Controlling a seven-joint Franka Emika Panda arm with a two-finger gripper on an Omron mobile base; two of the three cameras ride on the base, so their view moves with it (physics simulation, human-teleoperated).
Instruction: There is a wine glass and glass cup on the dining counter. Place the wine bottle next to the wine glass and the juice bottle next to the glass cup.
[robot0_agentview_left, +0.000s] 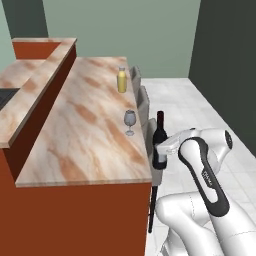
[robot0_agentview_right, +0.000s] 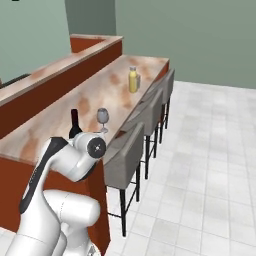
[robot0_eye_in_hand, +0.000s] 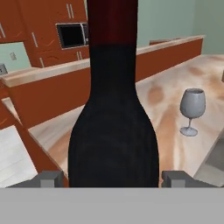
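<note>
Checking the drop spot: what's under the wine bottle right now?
The wine bottle sits in the gripper in the air off the dining counter, near the wine glass. Its base hangs free, with no counter underneath.

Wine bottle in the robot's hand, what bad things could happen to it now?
The wine bottle is held in the gripper in the air off the dining counter. Set down too near the counter's edge, it might tip off onto the floor. The wine glass stands close by, so a swing of the bottle could knock it over. The hold looks low on the bottle, so the tall top might lean.
</note>
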